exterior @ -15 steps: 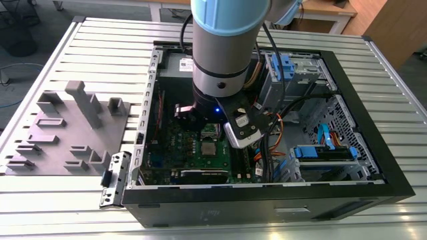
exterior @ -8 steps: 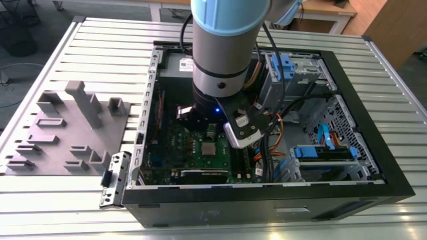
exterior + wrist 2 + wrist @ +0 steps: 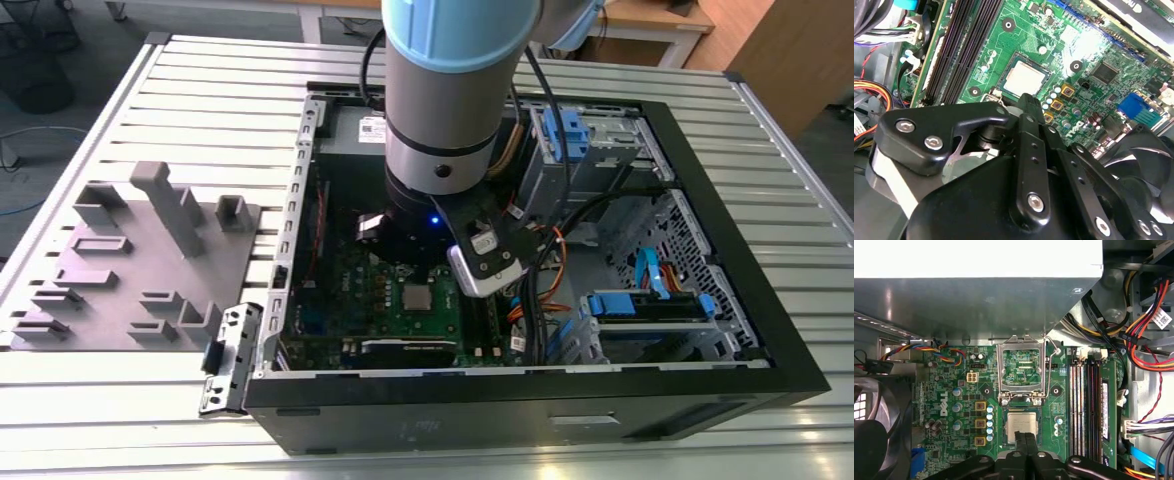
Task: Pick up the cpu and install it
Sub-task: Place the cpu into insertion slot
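Observation:
The cpu [image 3: 1021, 424] is a small silvery square lying flat in the motherboard socket, and it shows again in the second wrist view [image 3: 1024, 79] and in the exterior view [image 3: 420, 297]. The socket's metal frame [image 3: 1022, 371] is flipped open beside it. My gripper [image 3: 1026, 437] hangs just above the cpu's near edge. Its two black fingers are pressed together with nothing between them. In the second wrist view the gripper [image 3: 1025, 102] tip sits close to the chip. The arm's wrist is above it in the exterior view.
The open computer case [image 3: 747, 390] lies on a slatted metal table. A grey power supply box [image 3: 979, 290], memory slots [image 3: 1086, 405], a black fan [image 3: 874, 440] and bundled cables [image 3: 1144, 330] surround the socket. A grey parts fixture [image 3: 134, 260] sits on the exterior view's left.

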`<state>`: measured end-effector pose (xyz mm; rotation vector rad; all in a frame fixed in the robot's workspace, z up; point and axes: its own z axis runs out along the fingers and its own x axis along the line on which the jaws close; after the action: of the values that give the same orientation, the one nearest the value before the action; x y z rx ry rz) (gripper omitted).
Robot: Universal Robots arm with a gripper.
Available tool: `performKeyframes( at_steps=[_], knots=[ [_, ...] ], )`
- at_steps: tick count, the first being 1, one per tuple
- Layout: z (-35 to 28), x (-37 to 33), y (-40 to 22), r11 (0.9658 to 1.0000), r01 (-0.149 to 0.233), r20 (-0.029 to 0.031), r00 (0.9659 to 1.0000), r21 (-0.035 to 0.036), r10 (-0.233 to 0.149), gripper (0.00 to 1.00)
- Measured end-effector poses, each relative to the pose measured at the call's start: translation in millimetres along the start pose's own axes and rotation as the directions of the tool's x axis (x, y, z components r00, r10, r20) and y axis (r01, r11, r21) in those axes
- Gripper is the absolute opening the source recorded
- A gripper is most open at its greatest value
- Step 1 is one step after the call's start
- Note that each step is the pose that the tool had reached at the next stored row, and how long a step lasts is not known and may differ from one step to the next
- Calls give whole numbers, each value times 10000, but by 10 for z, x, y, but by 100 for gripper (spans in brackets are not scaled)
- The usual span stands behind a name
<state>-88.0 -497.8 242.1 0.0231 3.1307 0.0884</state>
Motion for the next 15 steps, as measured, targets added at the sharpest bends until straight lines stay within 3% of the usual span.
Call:
performKeyframes(
  at_steps=[5,8,15],
  knots=[
    [11,0,0,10000,0,2,10000,-1,0,11],
    [44,0,-2,10000,1,2,10000,72,-1,11],
    [82,1,-4,9999,2,1,10000,121,-2,11]
  ],
)
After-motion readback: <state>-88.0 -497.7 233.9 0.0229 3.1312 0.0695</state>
